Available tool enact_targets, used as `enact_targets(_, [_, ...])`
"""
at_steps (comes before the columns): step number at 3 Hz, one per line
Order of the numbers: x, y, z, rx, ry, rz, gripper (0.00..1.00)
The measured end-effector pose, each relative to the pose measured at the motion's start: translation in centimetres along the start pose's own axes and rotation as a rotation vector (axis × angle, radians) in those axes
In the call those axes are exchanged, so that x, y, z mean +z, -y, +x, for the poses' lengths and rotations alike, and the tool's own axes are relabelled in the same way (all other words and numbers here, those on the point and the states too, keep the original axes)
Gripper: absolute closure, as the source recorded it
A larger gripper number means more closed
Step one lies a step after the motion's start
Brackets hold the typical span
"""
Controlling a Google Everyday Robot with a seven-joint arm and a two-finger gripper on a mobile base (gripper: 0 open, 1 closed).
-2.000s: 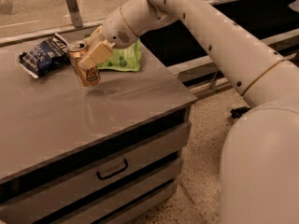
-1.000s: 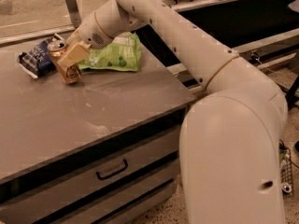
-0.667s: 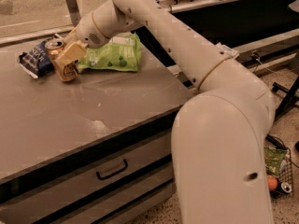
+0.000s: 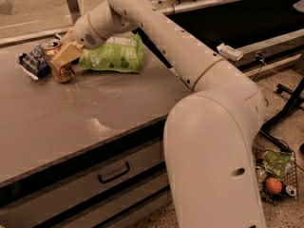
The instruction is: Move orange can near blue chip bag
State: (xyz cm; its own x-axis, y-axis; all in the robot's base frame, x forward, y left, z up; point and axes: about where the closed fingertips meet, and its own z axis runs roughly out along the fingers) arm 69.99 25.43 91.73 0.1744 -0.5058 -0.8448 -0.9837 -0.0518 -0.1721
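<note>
Camera view shows the end effector (image 4: 62, 60) opening around the orange can (image 4: 63, 73), which stands on the surface (image 4: 95, 122) just beside the blue chip bag (image 4: 33, 63) (green bag (image 4: 114, 53) on the other side). A good release would open gently, then lift straight up without tipping it

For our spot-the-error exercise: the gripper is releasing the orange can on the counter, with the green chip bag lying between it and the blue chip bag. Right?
Not quite. In the camera view the green chip bag lies on the far side of the orange can from the blue chip bag, not between them. The gripper is releasing the can on the counter.
</note>
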Motion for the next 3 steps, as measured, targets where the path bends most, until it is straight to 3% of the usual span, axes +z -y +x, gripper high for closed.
enact_targets(2, [0.54,0.22,-0.38,0.022,0.016,0.008,0.12])
enact_targets(3, [0.84,0.11,-0.37,0.022,0.016,0.003,0.00])
